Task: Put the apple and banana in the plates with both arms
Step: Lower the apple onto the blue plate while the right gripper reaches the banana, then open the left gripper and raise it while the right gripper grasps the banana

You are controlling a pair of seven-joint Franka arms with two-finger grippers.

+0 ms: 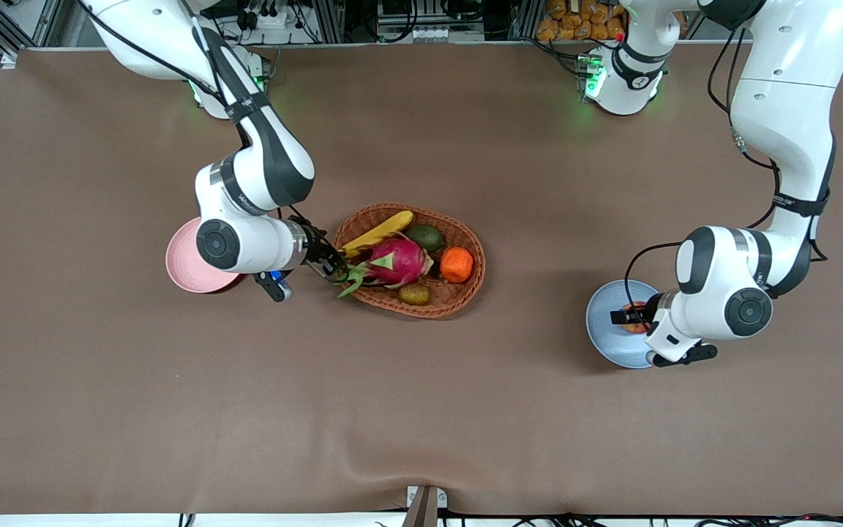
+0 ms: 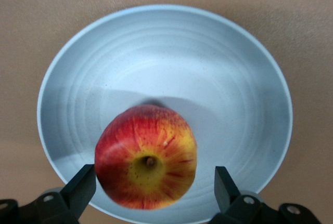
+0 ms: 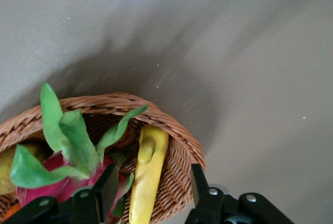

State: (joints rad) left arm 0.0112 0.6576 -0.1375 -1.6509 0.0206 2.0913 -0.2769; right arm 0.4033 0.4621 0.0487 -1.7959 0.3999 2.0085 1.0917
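Apple [image 2: 145,164] sits in the light blue plate [image 2: 78,78], stem end up, toward my left arm's end of the brown surface [image 1: 421,410]. My left gripper [image 2: 153,180] hangs just above the plate, released: its two fingers [image 2: 78,187] stand spread, one on each side of the fruit, with a clear gap at one finger and the other finger just beside the skin.

Read as a clock face over the front view, the blue plate lies at about four o'clock from the oval wicker basket [image 1: 476,256], well apart from it. The pale pink plate [image 1: 180,263] lies at nine o'clock, partly under my right arm.

The banana [image 1: 381,230] is in the basket, along the rim from ten to twelve o'clock, touching the magenta dragon fruit [image 1: 396,260] at the centre. My right gripper [image 1: 337,267] is still above the basket's nine o'clock edge. Its fingers [image 3: 106,182] hang open over the banana's dark-tipped end without clenching it, and wicker shows between the peel and one finger.

An orange [image 1: 456,264] lies at three o'clock in the basket, a dark green fruit [image 1: 425,236] at one o'clock, and a small brown fruit [image 1: 414,294] at six o'clock.
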